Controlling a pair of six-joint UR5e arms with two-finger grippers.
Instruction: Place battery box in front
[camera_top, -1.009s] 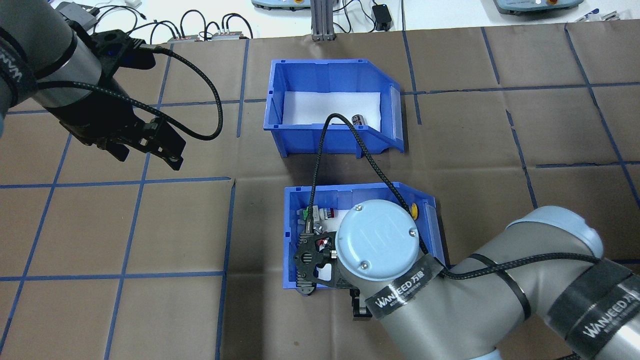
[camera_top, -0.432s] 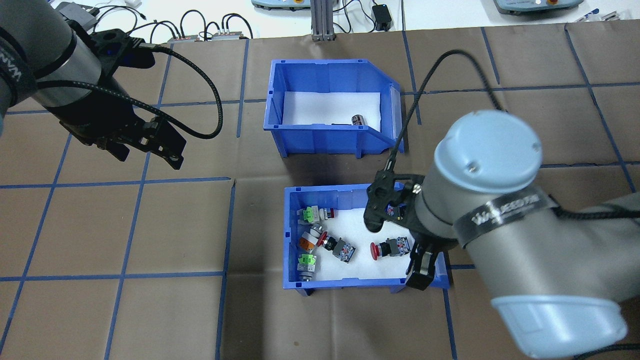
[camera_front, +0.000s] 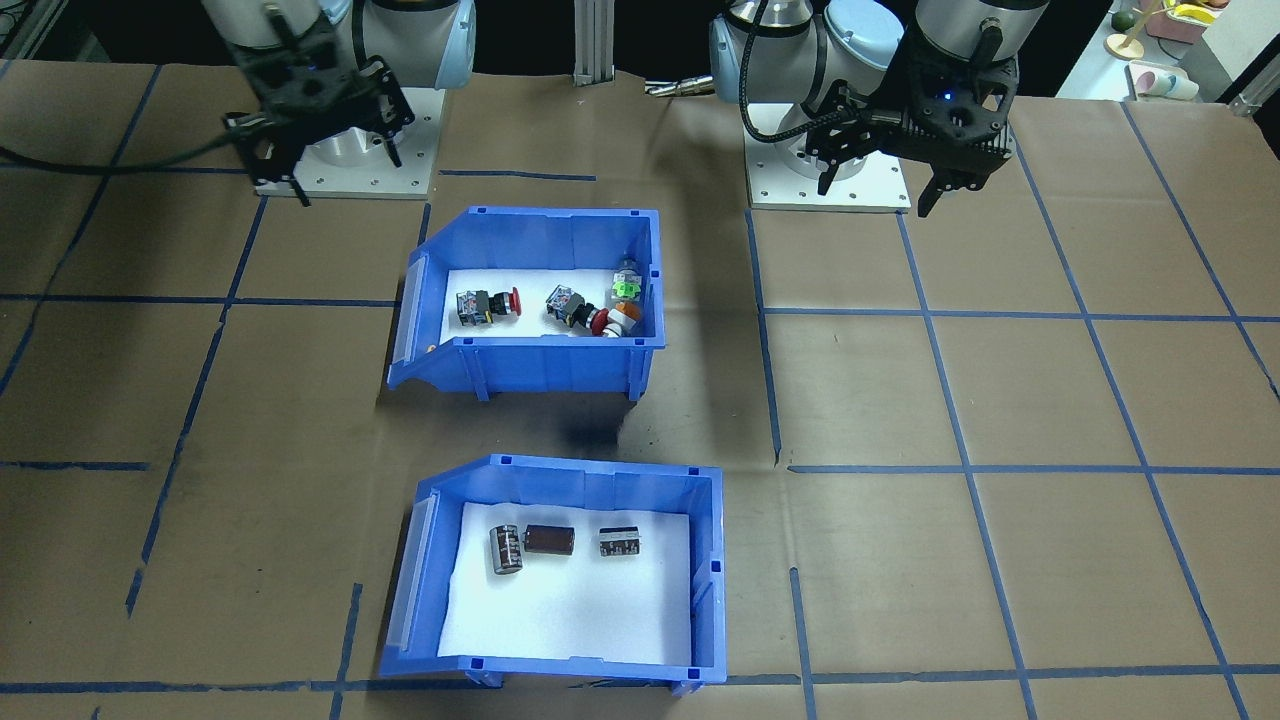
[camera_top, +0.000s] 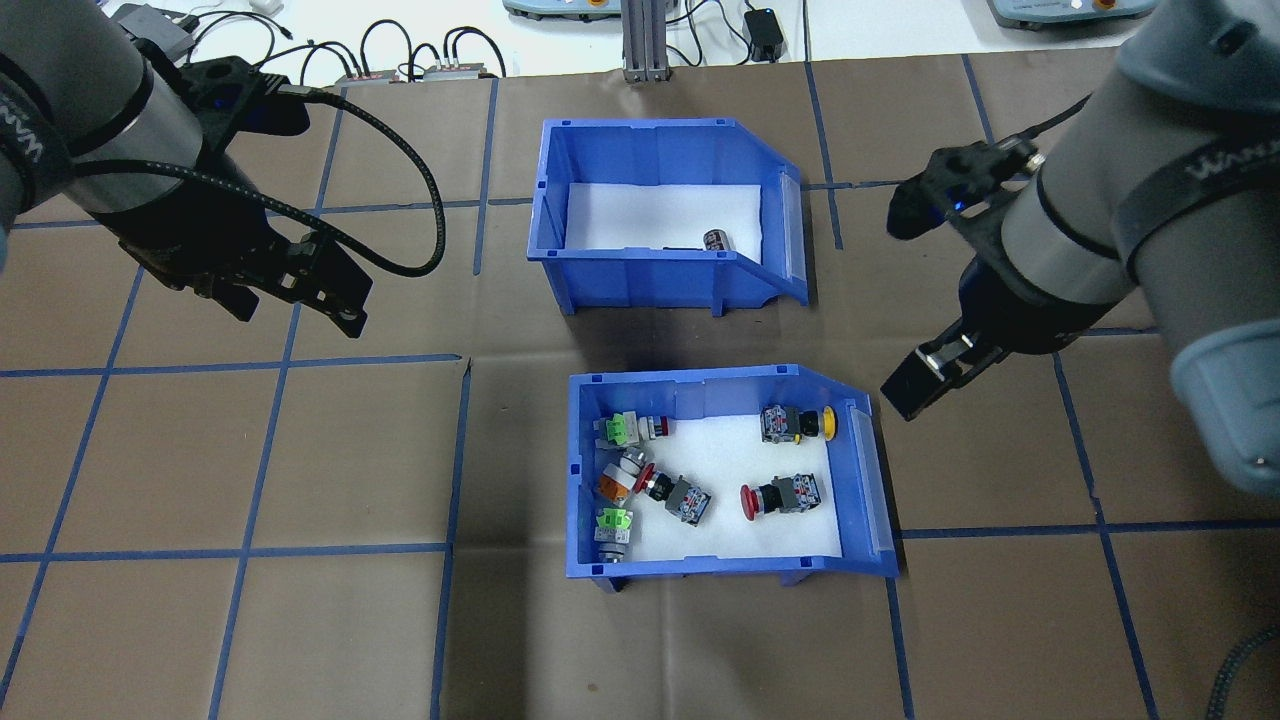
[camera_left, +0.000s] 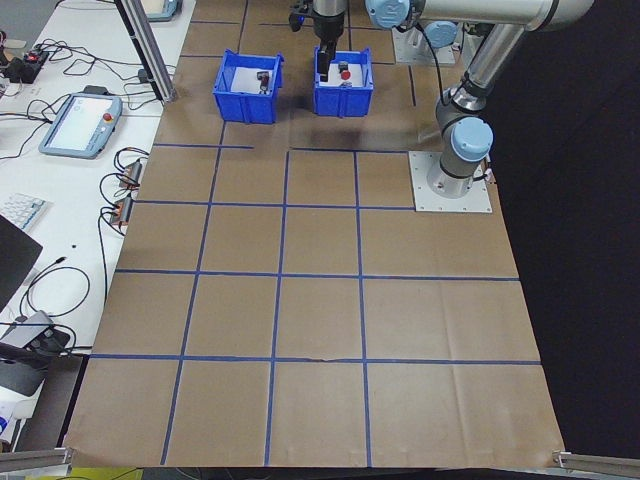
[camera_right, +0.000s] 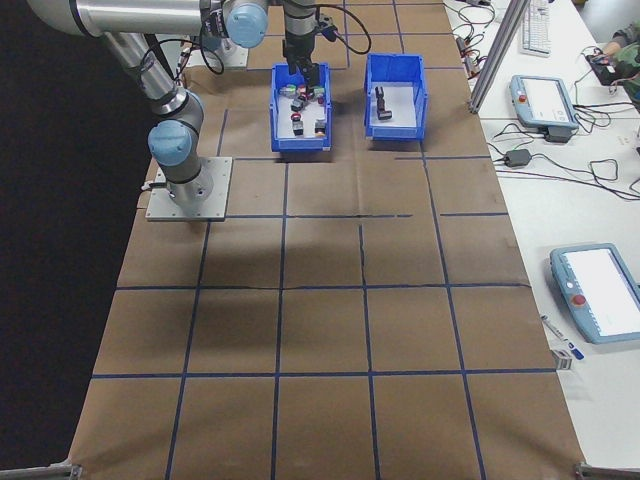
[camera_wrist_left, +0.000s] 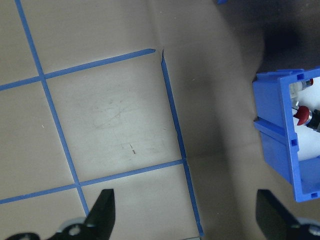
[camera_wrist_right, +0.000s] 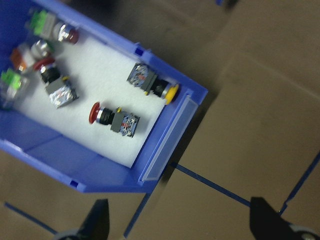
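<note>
The battery box, a blue bin with a white foam liner, stands at the far middle of the table. In the front-facing view its rim encloses three dark cylinders. My left gripper hangs open over bare paper, well to the left of the box, with nothing between its fingers. To the right of the switch bin my right gripper is open and empty, off that bin's clear-fronted end. The right wrist view looks down on the switch bin.
The alike blue bin with several push-button switches sits nearer the robot than the battery box, a narrow gap between them. Blue tape lines grid the brown paper. Cables and teach pendants lie beyond the far edge.
My right arm rose from over the switch bin and swung right, past its open end, uncovering the switches. The left arm and both bins stayed put.
</note>
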